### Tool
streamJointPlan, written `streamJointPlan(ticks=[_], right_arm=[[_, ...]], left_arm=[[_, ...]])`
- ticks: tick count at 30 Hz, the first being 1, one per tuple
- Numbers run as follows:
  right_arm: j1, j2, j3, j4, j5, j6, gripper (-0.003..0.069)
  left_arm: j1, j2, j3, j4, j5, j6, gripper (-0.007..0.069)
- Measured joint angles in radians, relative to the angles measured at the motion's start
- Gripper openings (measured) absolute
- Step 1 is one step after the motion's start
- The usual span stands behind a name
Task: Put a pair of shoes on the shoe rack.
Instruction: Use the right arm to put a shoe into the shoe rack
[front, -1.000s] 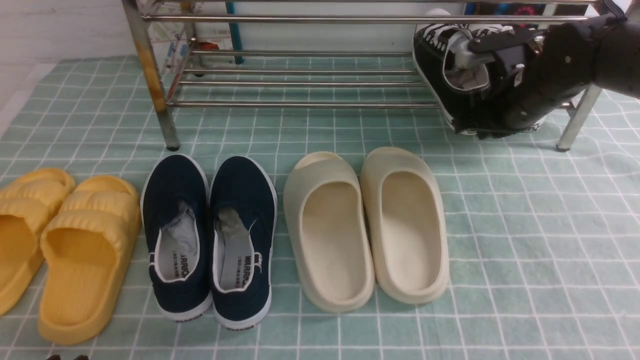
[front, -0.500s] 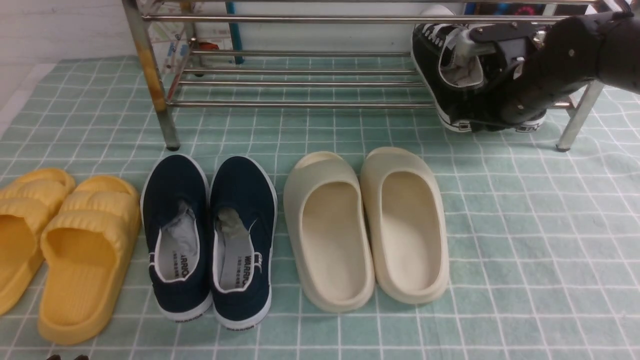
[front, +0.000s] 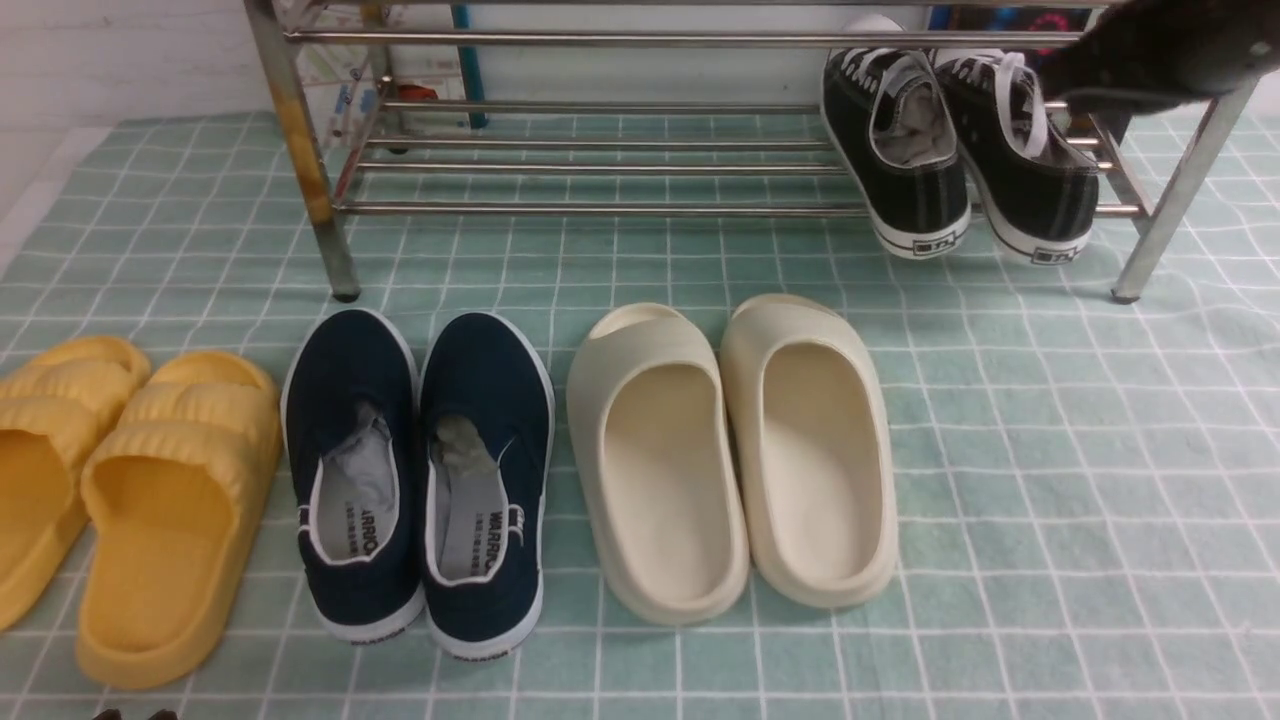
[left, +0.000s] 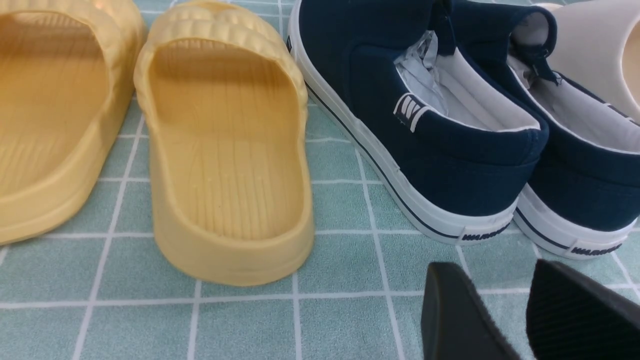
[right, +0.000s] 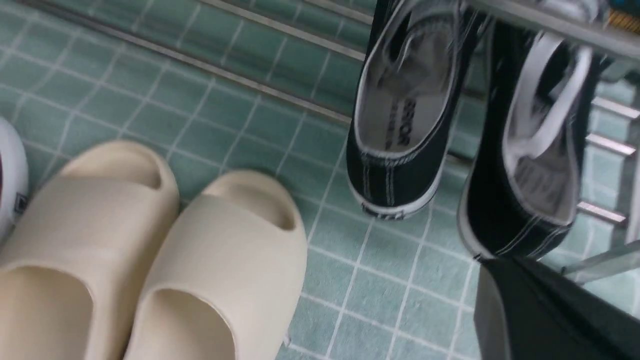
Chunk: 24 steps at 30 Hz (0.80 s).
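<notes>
Nearest us, our left claw (left: 520, 320) is hanging open and empty above the soft green checked cloth (front: 1050, 450); further out, the two black canvas sneakers with white rubber soles (front: 915, 195) are now resting on the lowest bars of the silver metal-tube shoe rack (front: 600, 208), our right claw (right: 530, 305) retreating, pinched shut on nothing, so placing is looking finished

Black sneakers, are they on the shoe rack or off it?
On it: both black sneakers rest side by side on the shoe rack, heels overhanging its front bar.
</notes>
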Motion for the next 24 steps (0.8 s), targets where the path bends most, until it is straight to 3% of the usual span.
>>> streamJointPlan(ticks=[7, 11, 16, 21, 22, 23, 24], right_arm=[[-0.011, -0.078, -0.003, -0.083, -0.053, 0.0, 0.0005], [-0.067, -0.003, 0.045, -0.102, -0.042, 0.029, 0.0009], [-0.182, 0.16, 0.15, -0.045, -0.09, 0.156, 0.0042], [-0.229, 0.235, 0.167, 0.052, -0.232, 0.174, 0.0195], [-0.23, 0.245, 0.167, 0.07, -0.286, 0.165, 0.027], [-0.23, 0.248, 0.167, 0.073, -0.3, 0.163, 0.0293], [-0.227, 0.258, 0.167, 0.08, -0.355, 0.152, 0.0385]], left_arm=[[0.0, 0.0, 0.0, 0.0, 0.0, 0.0, 0.0239], [0.0, 0.0, 0.0, 0.0, 0.0, 0.0, 0.0239], [0.0, 0.0, 0.0, 0.0, 0.0, 0.0, 0.0239], [0.0, 0.0, 0.0, 0.0, 0.0, 0.0, 0.0239], [0.0, 0.0, 0.0, 0.0, 0.0, 0.0, 0.0239], [0.0, 0.0, 0.0, 0.0, 0.0, 0.0, 0.0239], [0.0, 0.0, 0.0, 0.0, 0.0, 0.0, 0.0239]])
